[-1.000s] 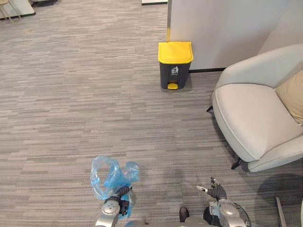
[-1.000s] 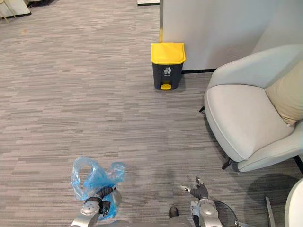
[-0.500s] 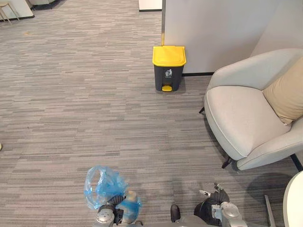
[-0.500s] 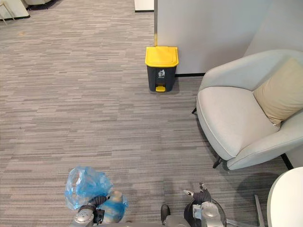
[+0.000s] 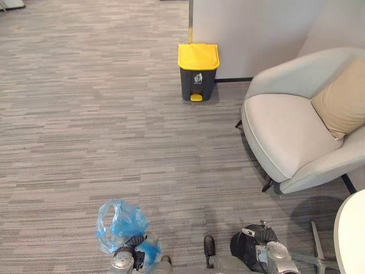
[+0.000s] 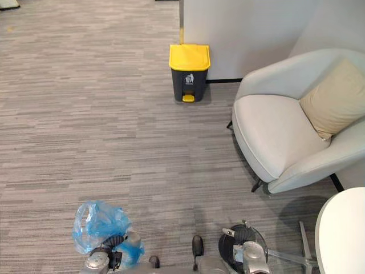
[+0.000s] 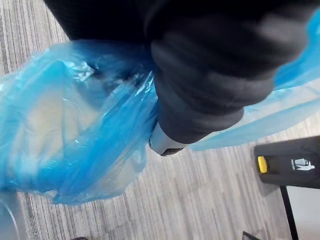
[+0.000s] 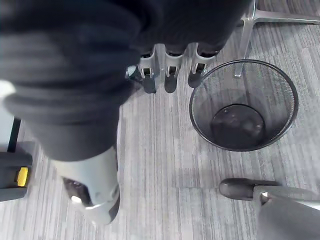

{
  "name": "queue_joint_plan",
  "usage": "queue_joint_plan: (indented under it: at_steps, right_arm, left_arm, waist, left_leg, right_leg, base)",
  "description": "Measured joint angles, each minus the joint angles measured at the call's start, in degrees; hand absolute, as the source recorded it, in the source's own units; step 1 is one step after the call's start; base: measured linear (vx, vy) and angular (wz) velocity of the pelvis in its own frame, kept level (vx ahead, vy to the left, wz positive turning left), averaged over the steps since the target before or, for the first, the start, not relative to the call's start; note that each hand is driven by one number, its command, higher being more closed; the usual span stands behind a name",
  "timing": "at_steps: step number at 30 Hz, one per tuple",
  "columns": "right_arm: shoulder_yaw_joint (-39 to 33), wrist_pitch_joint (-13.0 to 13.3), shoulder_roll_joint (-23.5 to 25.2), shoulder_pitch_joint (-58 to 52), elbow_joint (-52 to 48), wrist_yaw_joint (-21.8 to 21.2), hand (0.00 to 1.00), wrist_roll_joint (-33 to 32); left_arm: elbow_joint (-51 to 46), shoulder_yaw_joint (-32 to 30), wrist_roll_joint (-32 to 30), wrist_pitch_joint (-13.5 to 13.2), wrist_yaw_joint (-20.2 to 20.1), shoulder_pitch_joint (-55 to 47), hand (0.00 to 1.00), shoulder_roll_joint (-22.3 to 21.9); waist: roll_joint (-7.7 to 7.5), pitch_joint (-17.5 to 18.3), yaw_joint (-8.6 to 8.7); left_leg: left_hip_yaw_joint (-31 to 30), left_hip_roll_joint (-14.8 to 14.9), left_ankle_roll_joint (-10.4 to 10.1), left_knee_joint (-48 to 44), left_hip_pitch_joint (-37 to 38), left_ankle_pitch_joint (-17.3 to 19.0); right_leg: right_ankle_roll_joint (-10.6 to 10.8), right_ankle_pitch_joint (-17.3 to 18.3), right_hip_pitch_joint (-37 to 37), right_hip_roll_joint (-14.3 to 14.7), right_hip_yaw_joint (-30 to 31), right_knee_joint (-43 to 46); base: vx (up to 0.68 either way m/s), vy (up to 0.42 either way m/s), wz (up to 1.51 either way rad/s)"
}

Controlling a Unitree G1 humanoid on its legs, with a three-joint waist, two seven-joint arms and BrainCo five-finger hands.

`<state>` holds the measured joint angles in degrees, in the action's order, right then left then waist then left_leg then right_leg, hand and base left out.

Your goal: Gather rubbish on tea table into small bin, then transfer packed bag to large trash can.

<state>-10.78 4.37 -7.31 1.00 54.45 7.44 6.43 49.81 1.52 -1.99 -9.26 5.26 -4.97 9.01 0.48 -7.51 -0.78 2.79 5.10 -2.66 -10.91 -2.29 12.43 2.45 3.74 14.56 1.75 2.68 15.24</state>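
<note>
Softly crumpled blue plastic bag, left hand gripping

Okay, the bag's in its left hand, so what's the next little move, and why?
Probably step forward toward the yellow-lidded trash can: the left hand grips the blue bag, while the can stands far ahead across the carpet, lid shut.

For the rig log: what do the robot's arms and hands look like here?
The left hand and right hand have dark ribbed covers over back and wrist, silver fingers with dark tips. The arms are silver-grey.
</note>
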Motion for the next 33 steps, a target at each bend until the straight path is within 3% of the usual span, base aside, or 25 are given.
queue_joint_plan:
  at_steps: [2, 6, 7, 9, 10, 11, 14, 16, 17, 18, 20, 22, 23, 25, 26, 27, 28, 29, 32, 33]
  right_arm:
    - [0.05, -0.08, 0.03, 0.01, -0.02, 0.01, 0.0, -0.01]
    - [0.31, -0.4, 0.25, 1.38, 0.01, 0.01, 0.0, -0.03]
    - [0.99, -0.46, 0.24, 1.53, 0.27, -0.03, 0.0, -0.03]
    - [1.92, -0.47, 0.17, 1.97, 0.26, -0.01, 0.0, -0.02]
    - [2.08, -0.46, 0.02, 2.1, 0.16, 0.02, 0.0, -0.02]
    - [2.03, -0.46, -0.63, 1.99, 0.17, 0.07, 0.0, -0.05]
    - [1.09, -0.43, -0.66, 2.3, -0.08, 0.07, 0.0, -0.31]
    - [0.77, -0.46, -0.6, 0.88, -0.13, 0.1, 0.0, -0.45]
    - [0.64, -0.47, -0.56, -0.05, -0.51, 0.12, 0.0, -1.07]
    - [0.66, -0.48, -0.43, -0.44, -0.83, 0.14, 0.0, -1.5]
    - [0.55, -0.27, 0.31, -0.84, -2.68, 0.16, 0.0, -2.52]
    - [0.18, -0.19, 0.86, -0.46, -4.2, 0.16, 0.0, -3.31]
    - [-0.24, -0.19, 1.27, -0.05, -4.18, 0.25, 0.0, -3.71]
    - [-0.49, -0.22, 1.52, -0.05, -4.06, 0.32, 0.0, -3.71]
    - [-0.49, -0.15, 0.93, -0.38, -4.04, 0.36, 0.0, -3.71]
    - [-0.48, -0.24, 0.71, -0.29, -3.35, 0.41, 0.0, -3.71]
    - [0.02, -0.5, 1.62, -0.07, -1.89, 0.31, 0.0, -3.7]
    - [-0.21, -0.47, 1.91, -0.14, -1.83, 0.38, 0.0, -3.68]
    - [-0.1, -0.47, 2.47, 0.18, -1.99, 0.28, 0.0, -3.58]
    - [0.03, -0.44, 2.82, 0.41, -2.11, 0.07, 0.0, -3.55]
  left_arm:
    - [-0.14, 0.01, 0.33, 0.02, 0.04, 0.02, 1.0, 0.18]
    - [-0.36, 0.03, 0.48, 0.12, 0.13, 1.41, 1.0, 0.33]
    - [-1.07, -0.01, 1.22, 0.09, 0.18, 1.55, 1.0, 0.36]
    - [-1.3, -0.1, 1.5, 0.09, 0.25, 2.03, 1.0, 0.96]
    - [-1.29, -0.09, 1.55, 0.1, 0.28, 2.43, 1.0, 1.33]
    - [-1.21, 0.07, 1.54, 0.06, 0.28, 2.87, 1.0, 0.97]
    - [-0.8, 0.06, 1.47, 0.05, 0.12, 4.0, 1.0, 0.54]
    - [-0.86, 0.02, 1.44, 0.02, 0.06, 4.65, 1.0, -0.28]
    - [-1.21, -0.09, 1.44, -0.02, 0.02, 4.69, 1.0, -1.25]
    - [-1.67, -0.13, 1.44, -0.03, -0.05, 4.32, 1.0, -1.72]
    - [-3.27, -0.66, 1.46, -0.04, -0.19, 3.2, 1.0, -2.8]
    - [-4.21, -0.84, 1.46, -0.06, -0.21, 3.61, 1.0, -3.36]
    - [-4.35, -1.12, 1.46, -0.08, -0.2, 3.78, 1.0, -3.6]
    - [-4.37, -1.01, 1.44, -0.12, -0.25, 4.12, 1.0, -3.85]
    - [-4.27, -0.93, 1.44, -0.11, -0.27, 3.62, 1.0, -4.65]
    - [-3.92, -1.0, 1.45, -0.08, -0.23, 3.66, 1.0, -4.85]
    - [-3.03, -1.04, 1.46, -0.04, -0.19, 3.74, 1.0, -4.46]
    - [-2.87, -1.05, 1.46, -0.04, -0.17, 3.79, 1.0, -3.69]
    - [-2.32, -1.08, 1.46, 0.05, -0.08, 3.16, 1.0, -3.77]
    - [-2.22, -1.07, 1.45, 0.07, -0.13, 2.82, 1.0, -3.76]
  waist:
    - [-0.99, -0.68, 0.03]
    - [-0.57, -3.29, 0.68]
    - [0.04, -3.65, 0.75]
    - [-0.63, -3.6, 1.5]
    - [-1.0, -3.69, 2.02]
    - [-0.57, -3.4, 2.82]
    - [0.4, -3.65, 3.23]
    - [0.84, -3.82, 3.46]
    - [0.87, -3.93, 2.97]
    - [0.95, -3.92, 2.72]
    - [0.97, -3.93, 2.33]
    - [0.84, -4.05, 0.95]
    - [0.79, -4.08, 0.22]
    - [0.48, -4.22, -0.01]
    - [2.14, -3.49, 0.07]
    - [2.54, -3.89, -0.18]
    - [0.17, -3.47, -0.33]
    - [-0.93, -3.15, -0.17]
    - [-1.38, -3.11, -0.64]
    - [-1.2, -3.01, -1.47]
  left_leg:
    - [0.47, -1.34, 0.07, -2.23, 0.46, 1.43]
    - [0.52, -2.42, 1.63, -0.33, 5.44, 2.71]
    - [0.54, -2.34, 1.97, 0.14, 6.39, 3.26]
    - [0.25, -2.22, 1.57, 0.6, 7.8, 4.27]
    - [-0.34, -2.11, 0.62, 1.47, 9.08, 4.87]
    - [-1.16, -0.84, -0.07, 2.4, 9.86, 5.02]
    - [-1.2, 0.36, -3.5, -0.94, 9.12, 3.02]
    - [-1.42, 0.97, -7.16, -14.92, 4.73, 0.77]
    - [-1.18, 1.98, -8.37, -28.0, -0.2, -3.8]
    - [-0.59, 3.11, -7.98, -33.51, -2.16, -3.26]
    - [2.91, 6.04, -4.33, -44.06, -7.92, -1.08]
    - [4.48, 7.08, -2.11, -43.39, -13.05, 0.38]
    - [4.62, 6.78, -1.31, -38.34, -15.48, 0.94]
    - [4.04, 4.83, -1.93, -23.5, -16.44, 0.2]
    - [0.81, 4.02, -3.86, -9.48, -15.39, -3.79]
    - [0.83, 3.73, -2.82, -7.77, -14.45, -9.98]
    - [2.47, 1.04, -2.43, -5.49, -12.8, -8.85]
    - [2.81, -1.08, -0.93, -5.92, -13.05, -7.64]
    - [6.11, -2.55, 0.81, -11.11, -12.3, -2.18]
    - [8.24, -2.62, 1.72, -11.26, -10.24, -0.57]
  right_leg:
    - [0.88, 4.13, 2.73, -1.85, 0.34, 8.82]
    - [4.24, 5.68, 7.32, -4.75, -5.54, 21.25]
    - [3.59, 6.83, 8.83, -5.03, -7.54, 20.46]
    - [2.75, 6.31, 10.07, -4.93, -9.11, 15.56]
    - [-0.05, 2.45, 9.74, -4.47, -9.75, 11.22]
    - [-3.48, 1.11, 8.77, -3.46, -10.86, 11.09]
    - [-5.24, 4.38, 7.53, -2.82, -12.17, 11.99]
    - [-5.38, 4.7, 1.51, -2.6, -13.73, 7.43]
    - [-5.38, 4.71, -3.84, -2.32, -13.89, 3.56]
    - [-5.38, 4.71, -6.16, -2.06, -13.83, 2.12]
    - [-5.42, 4.74, -12.24, -1.81, -13.19, -1.34]
    - [-4.81, 5.11, -15.01, -2.27, -11.53, -4.09]
    - [-4.34, 5.36, -15.99, -2.97, -10.91, -4.81]
    - [-1.68, 6.78, -17.55, -4.8, -10.34, -5.18]
    - [0.58, 8.51, -17.63, -4.66, -9.8, -4.7]
    - [1.74, 9.35, -17.8, -4.68, -8.57, -4.17]
    - [1.96, 9.46, -18.45, -6.83, -6.78, -4.99]
    - [2.44, 9.72, -18.39, -8.68, -5.38, -5.83]
    - [4.95, 11.24, -18.1, -11.4, -1.16, -1.85]
    - [5.48, 11.55, -16.25, -11.93, 0.96, 3.66]
  base:
    - [0.11, 0.049, -0.06]
    - [0.18, 0.065, -0.03]
    - [0.2, 0.053, 0.05]
    - [0.31, 0.002, 0.12]
    - [0.49, -0.074, 0.25]
    - [0.44, -0.07, 0.19]
    - [0.43, -0.091, 0.05]
    - [0.4, -0.103, 0.37]
    - [0.39, -0.094, 0.32]
    - [0.37, -0.061, 0.1]
    - [0.34, 0.005, -0.21]
    - [0.25, 0.094, -0.34]
    - [0.23, 0.183, -0.28]
    - [0.27, 0.258, -0.14]
    - [0.21, 0.226, -0.13]
    - [0.35, 0.337, -0.18]
    - [0.31, 0.245, -0.09]
    - [0.36, 0.293, -0.01]
    - [0.28, 0.205, -0.39]
    - [0.36, 0.185, -0.78]
